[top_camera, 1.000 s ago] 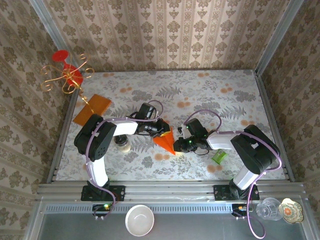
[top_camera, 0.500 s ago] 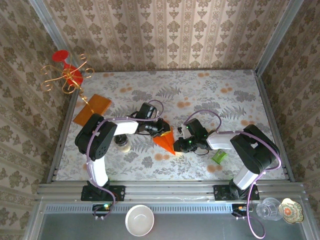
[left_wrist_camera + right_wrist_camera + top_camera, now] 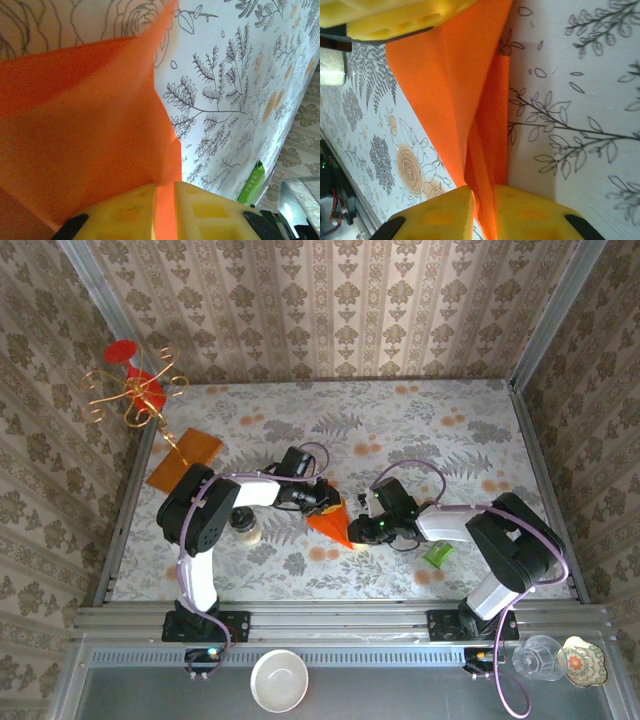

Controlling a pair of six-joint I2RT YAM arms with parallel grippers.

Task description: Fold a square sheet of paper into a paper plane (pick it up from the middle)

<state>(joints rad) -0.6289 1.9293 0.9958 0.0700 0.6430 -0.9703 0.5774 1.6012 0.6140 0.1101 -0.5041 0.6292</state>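
Observation:
The square sheet of paper (image 3: 330, 521), bright red-orange and folded into a pointed wedge, stands near the table's middle between both grippers. My left gripper (image 3: 322, 499) is at its upper left edge. In the left wrist view the yellow fingers (image 3: 122, 217) are slightly apart over the paper (image 3: 90, 125), a strip of it showing between them at my left gripper (image 3: 165, 210). My right gripper (image 3: 357, 529) reaches in from the right. In the right wrist view my right gripper (image 3: 482, 215) is slightly open around several folded layers of the paper (image 3: 455, 85). The left gripper's yellow finger (image 3: 395, 17) shows at the top.
An amber-orange flat sheet (image 3: 183, 460) lies at the left beside a gold wire stand (image 3: 135, 392). A small jar (image 3: 246, 527) stands under the left arm. A green packet (image 3: 438, 554) lies by the right arm. A white bowl (image 3: 279, 680) sits below the table edge.
The left arm's elbow has shifted slightly to the right. The paper and both grippers stay about where they were.

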